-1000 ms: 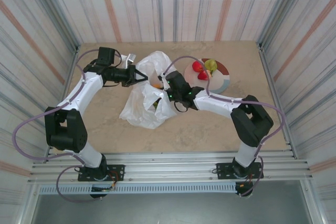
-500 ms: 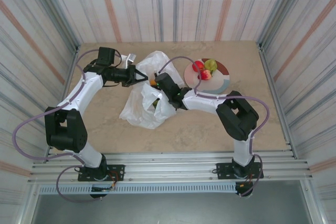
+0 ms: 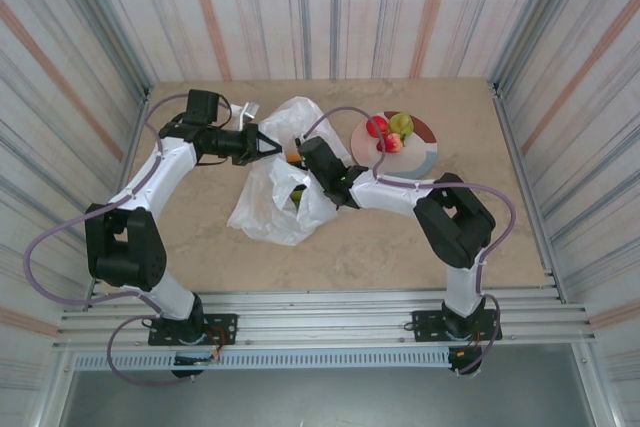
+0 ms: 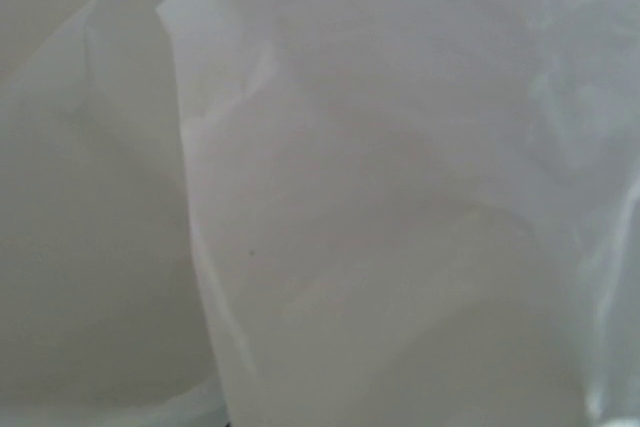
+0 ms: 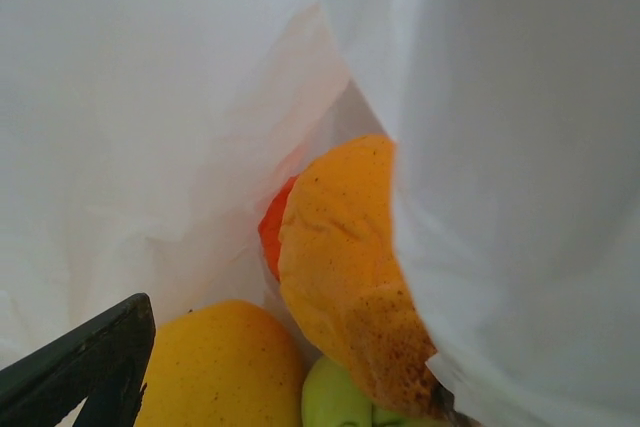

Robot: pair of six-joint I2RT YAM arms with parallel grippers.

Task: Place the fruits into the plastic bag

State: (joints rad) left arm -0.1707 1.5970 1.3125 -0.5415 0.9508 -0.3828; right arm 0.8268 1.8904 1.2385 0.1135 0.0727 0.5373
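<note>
1. The plastic bag (image 3: 272, 209): we see it crumpled on the table (image 3: 200, 247).
2. The left gripper (image 3: 272, 147): at the bag's left rim, its fingers pinched together on the film.
3. The right gripper (image 3: 303, 159): inside the bag's mouth; it is opening wide.
4. The fruits (image 5: 340, 267): orange, yellow and green ones lie inside the bag; red and green ones sit on the plate (image 3: 428, 159) right of the bag.

The left arm (image 3: 160, 172) and right arm (image 3: 400, 192), 2 alike, have white rounded links and bulky black joint housings. A thin purple-grey cable (image 3: 45, 247) loops along each. Black base plates (image 3: 190, 329) sit on a ribbed metal rail (image 3: 320, 332). The left claw (image 3: 272, 145) is black and tapering.
</note>
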